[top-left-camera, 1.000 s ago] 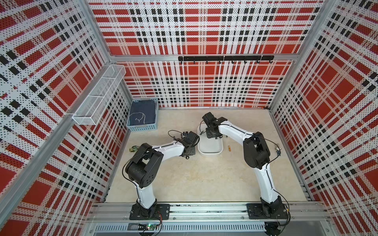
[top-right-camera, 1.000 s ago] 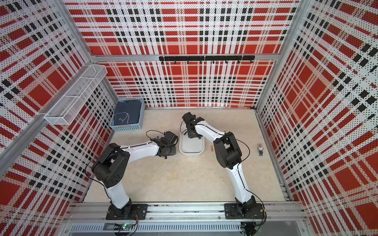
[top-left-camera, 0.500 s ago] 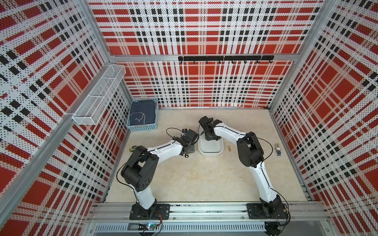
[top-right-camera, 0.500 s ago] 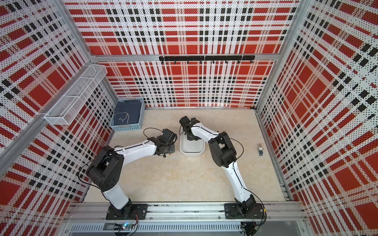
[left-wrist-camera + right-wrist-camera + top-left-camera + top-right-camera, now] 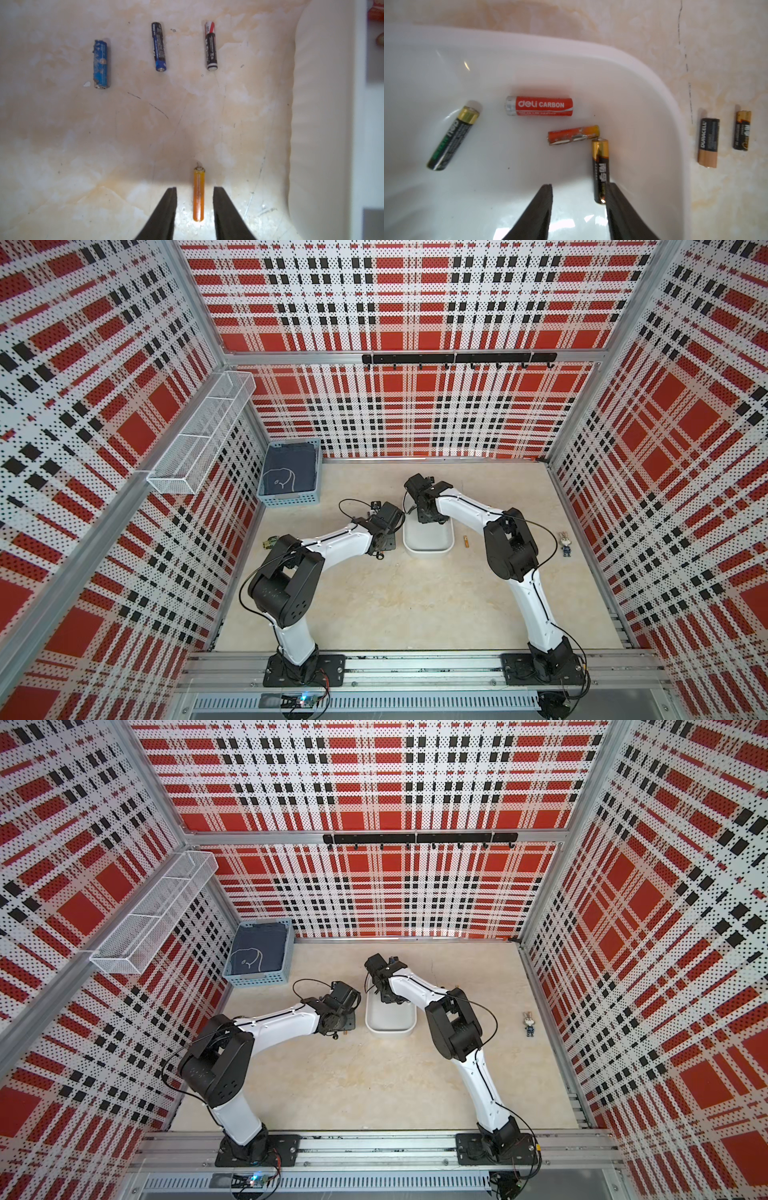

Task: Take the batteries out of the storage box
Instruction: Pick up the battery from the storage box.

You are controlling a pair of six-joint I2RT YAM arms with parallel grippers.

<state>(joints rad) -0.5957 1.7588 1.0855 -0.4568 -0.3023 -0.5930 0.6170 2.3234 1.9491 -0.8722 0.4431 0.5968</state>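
Both top views look steeply down from high over the whole tabletop [image 5: 395, 605]; wrist views sit close, sharing the storage box [image 5: 324, 124].

Robot lab cell; perforated plaid panels [image 5: 415, 294] on aluminium framing [image 5: 291, 358] enclose the worktop [image 5: 415, 601]; left arm [image 5: 340, 537] and right arm [image 5: 469, 508] bolt onto a rail [image 5: 415, 668].

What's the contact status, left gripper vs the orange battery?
Apart. Left wrist view: the orange battery lies between the open jaws of the left gripper, bare table showing on each side.
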